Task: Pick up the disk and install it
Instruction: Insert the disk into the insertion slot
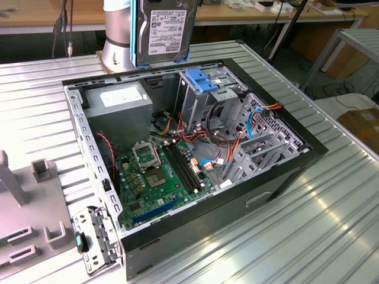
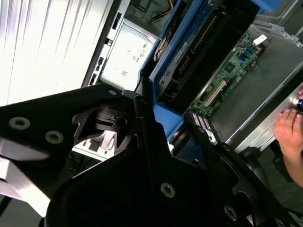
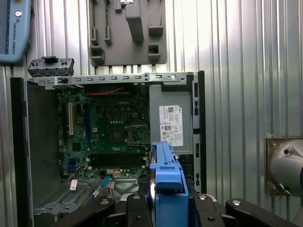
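Ribbed metal desk (image 1: 331, 213) carrying an open computer case (image 1: 284, 171).
Jaws of the gripper (image 3: 167, 207) clamp the disk (image 1: 164, 28) upright, above the case's far edge in the exterior view; wooden benches (image 1: 41, 15) stand behind.

Ribbed metal counter (image 1: 331, 225), bright glare on slats. Wooden workbenches (image 1: 35, 15) behind. Grey-framed side table (image 1: 358, 38), cardboard box (image 1: 362, 123) at exterior view's right.

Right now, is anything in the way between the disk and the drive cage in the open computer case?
The gripper holds the disk in open air above the case; nothing hangs between them. A blue bracket sits atop the drive cage, possibly in the disk's path.
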Motion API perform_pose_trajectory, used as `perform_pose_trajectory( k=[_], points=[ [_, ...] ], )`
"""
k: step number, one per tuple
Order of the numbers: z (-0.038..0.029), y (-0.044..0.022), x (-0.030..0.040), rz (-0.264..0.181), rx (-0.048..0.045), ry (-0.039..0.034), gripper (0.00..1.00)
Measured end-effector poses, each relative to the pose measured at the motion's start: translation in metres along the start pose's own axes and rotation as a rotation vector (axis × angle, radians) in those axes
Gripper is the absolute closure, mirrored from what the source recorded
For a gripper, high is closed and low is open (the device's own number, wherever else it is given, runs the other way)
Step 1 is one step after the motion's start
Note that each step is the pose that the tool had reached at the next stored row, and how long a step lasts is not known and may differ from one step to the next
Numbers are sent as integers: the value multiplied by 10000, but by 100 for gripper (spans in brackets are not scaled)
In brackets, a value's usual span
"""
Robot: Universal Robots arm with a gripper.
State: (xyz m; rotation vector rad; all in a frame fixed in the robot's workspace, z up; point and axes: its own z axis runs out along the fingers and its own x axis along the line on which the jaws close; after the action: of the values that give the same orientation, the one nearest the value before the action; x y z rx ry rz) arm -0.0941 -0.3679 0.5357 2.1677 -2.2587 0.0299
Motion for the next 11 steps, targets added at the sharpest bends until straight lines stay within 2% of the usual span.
perform_pose_trajectory(
  k=[7, 8, 11],
  points=[
    [2, 0, 3, 34, 0, 18, 63],
    [4, -1, 24, 34, 0, 26, 63],
    [11, -7, 175, 33, 1, 25, 63]
  ],
)
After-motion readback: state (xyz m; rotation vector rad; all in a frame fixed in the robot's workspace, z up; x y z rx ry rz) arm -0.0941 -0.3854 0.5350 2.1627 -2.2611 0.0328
